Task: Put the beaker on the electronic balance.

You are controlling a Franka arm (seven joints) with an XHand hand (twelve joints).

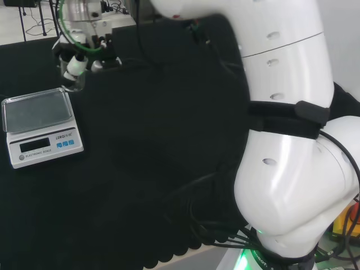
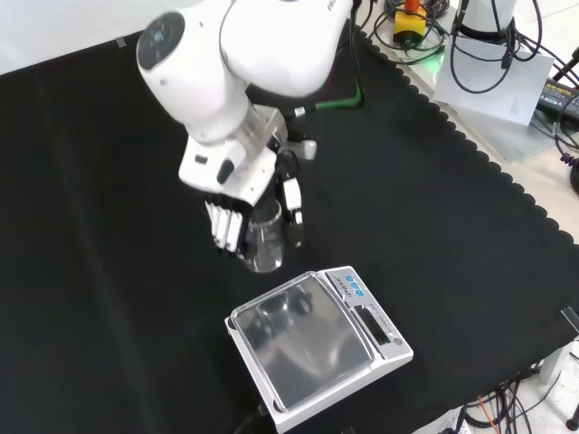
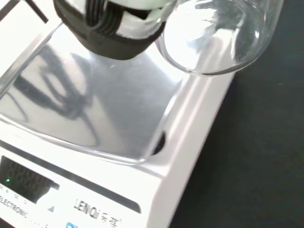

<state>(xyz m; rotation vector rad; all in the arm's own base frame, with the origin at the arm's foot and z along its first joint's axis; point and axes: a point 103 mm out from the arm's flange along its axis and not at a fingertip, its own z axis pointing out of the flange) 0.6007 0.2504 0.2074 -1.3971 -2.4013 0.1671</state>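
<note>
The hand (image 2: 237, 215) is curled round a clear glass beaker (image 2: 264, 239) and holds it upright, well above the cloth beside the far edge of the balance. The white electronic balance (image 2: 318, 344) with its shiny steel pan (image 2: 298, 339) stands near the front of the cloth in the front view. In the head view the hand (image 1: 79, 61) and beaker (image 1: 73, 81) are just beyond the balance (image 1: 43, 127) at the left. The wrist view has the beaker's base (image 3: 216, 40) hanging over the pan's corner (image 3: 95, 95), with a dark fingertip (image 3: 107, 28) beside it.
The black cloth (image 2: 452, 244) lies open to the right of the balance in the front view, ending in a scalloped edge. Cables and equipment (image 2: 470, 45) sit off the cloth at the top right. The arm's white links (image 1: 292, 112) fill the right of the head view.
</note>
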